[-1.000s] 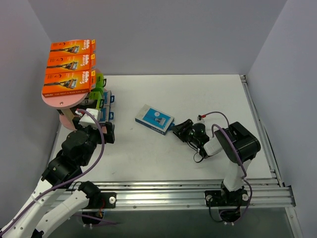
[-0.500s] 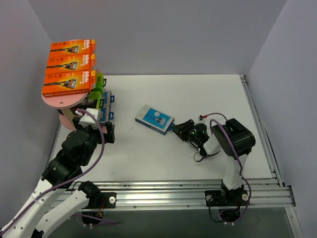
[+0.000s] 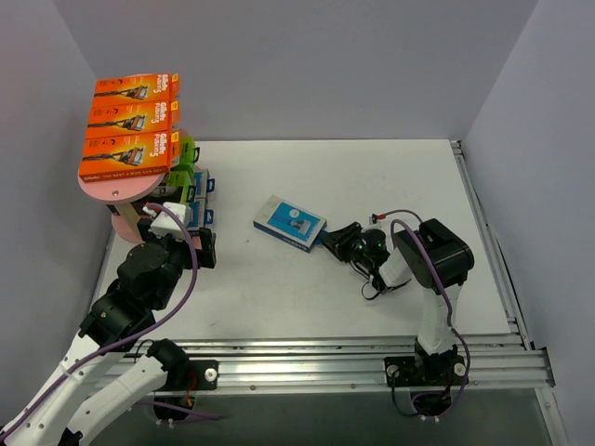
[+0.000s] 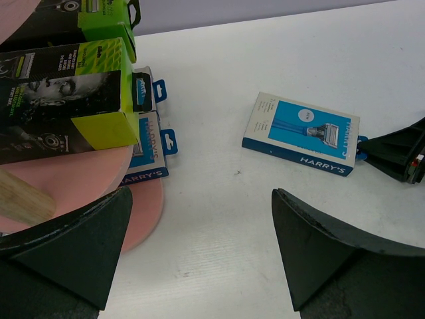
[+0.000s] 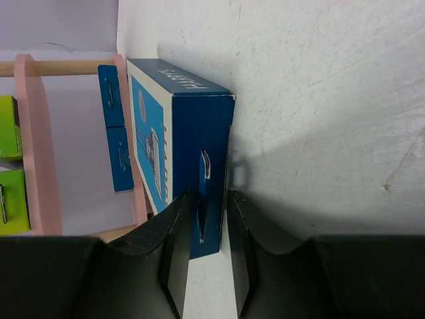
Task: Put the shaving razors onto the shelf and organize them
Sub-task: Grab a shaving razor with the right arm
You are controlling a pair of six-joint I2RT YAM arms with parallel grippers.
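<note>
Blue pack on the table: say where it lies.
The pack lies flat mid-table in the top view, right of the pink shelf, hang tab inside the right tool.

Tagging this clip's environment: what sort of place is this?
Probably a robotics lab test cell, not a shop: plain grey walls boxing in a white table, and an aluminium mounting rail along its near edge.

The shelf [image 3: 119, 192] stands at the upper left of the overhead frame, by the left wall. Three Gillette razor packs [image 3: 130, 125] lie side by side on its top board. Two further razor packs [image 4: 66, 100] sit lower down. Two shelved Harry's packs [image 4: 149, 139] rest on the lowest board, tabs pointing right. A loose Harry's pack [image 3: 290, 223] lies flat on the table [image 3: 390, 177] at mid-frame, well apart from the shelf. The right gripper [image 3: 327, 239] is at that pack's lower-right end, its fingers [image 5: 176, 252] on either side of the tab.
</note>
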